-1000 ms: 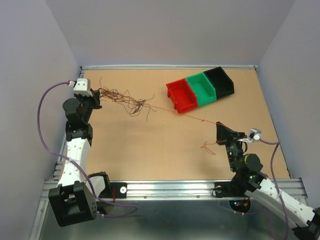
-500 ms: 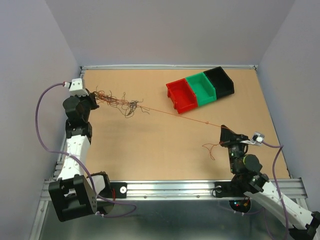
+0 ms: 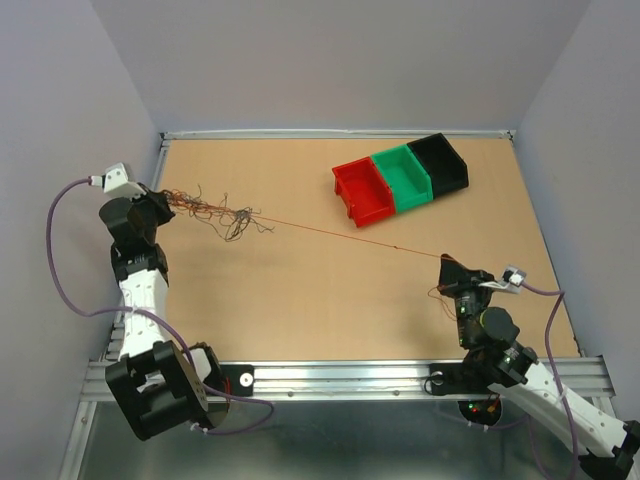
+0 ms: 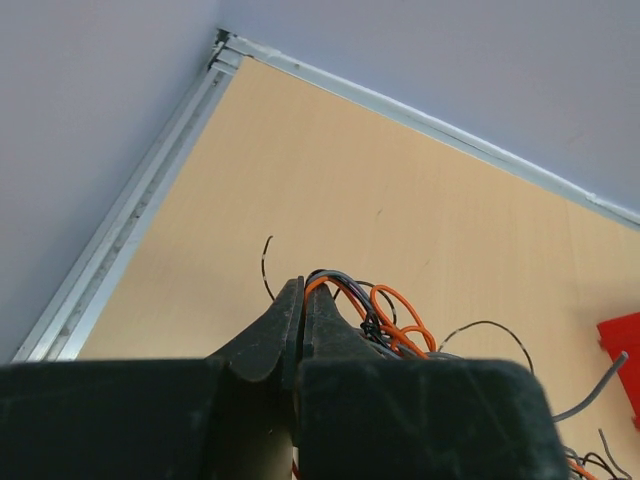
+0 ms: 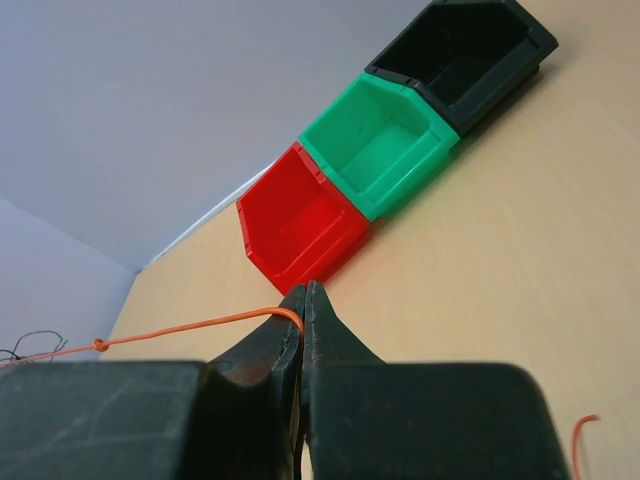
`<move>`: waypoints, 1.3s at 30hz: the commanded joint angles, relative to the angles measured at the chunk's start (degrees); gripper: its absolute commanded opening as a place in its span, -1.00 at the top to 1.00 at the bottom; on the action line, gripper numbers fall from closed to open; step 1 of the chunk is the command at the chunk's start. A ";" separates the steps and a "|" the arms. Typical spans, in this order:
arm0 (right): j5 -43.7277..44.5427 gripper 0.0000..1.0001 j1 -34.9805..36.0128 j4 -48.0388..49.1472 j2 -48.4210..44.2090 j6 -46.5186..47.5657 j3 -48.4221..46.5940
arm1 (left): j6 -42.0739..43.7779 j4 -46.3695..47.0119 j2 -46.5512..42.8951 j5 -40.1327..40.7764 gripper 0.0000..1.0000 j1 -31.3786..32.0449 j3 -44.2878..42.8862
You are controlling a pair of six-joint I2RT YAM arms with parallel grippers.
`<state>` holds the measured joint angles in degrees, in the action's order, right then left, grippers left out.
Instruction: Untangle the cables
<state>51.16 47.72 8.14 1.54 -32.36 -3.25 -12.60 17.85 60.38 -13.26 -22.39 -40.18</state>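
A tangle of thin red-orange, black and grey cables (image 3: 215, 212) hangs near the table's far left. My left gripper (image 3: 160, 197) is shut on that tangle; in the left wrist view orange and dark loops (image 4: 385, 310) bulge out beside the closed fingers (image 4: 303, 300). One red-orange cable (image 3: 340, 236) runs taut from the tangle across the table to my right gripper (image 3: 445, 262), which is shut on its end. In the right wrist view this cable (image 5: 190, 325) enters the closed jaws (image 5: 303, 300) from the left. A loose orange end (image 5: 585, 425) lies by the right gripper.
Three open bins stand in a row at the back right: red (image 3: 362, 190), green (image 3: 402, 176) and black (image 3: 438, 161). They also show in the right wrist view, the red one (image 5: 300, 225) nearest. A metal rail (image 3: 340, 376) edges the table front; walls close in on both sides.
My left gripper has pulled the tangle further left. My right gripper has drawn slightly toward the near edge. The red-orange cable between them is now longer and straighter.
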 commanded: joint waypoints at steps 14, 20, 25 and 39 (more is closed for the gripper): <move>-17.92 0.99 -1.14 13.12 18.03 9.15 -10.36 | 21.30 6.06 -7.11 -19.60 -0.61 13.25 0.11; -32.33 0.99 -1.14 16.64 38.87 10.65 -28.09 | 26.74 2.64 -6.51 -26.64 -0.63 22.21 -2.35; -40.25 0.99 -1.14 16.12 47.05 11.44 -39.19 | 32.19 1.58 -3.52 -25.41 -0.64 34.33 -4.11; -48.51 0.99 -1.14 10.05 51.10 13.02 -59.76 | 44.24 4.65 12.82 -29.20 -0.73 47.35 -10.09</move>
<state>5.85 46.85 19.00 52.21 -20.32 -57.01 28.73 18.61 71.68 -40.58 23.81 -46.87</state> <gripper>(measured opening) 0.012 0.863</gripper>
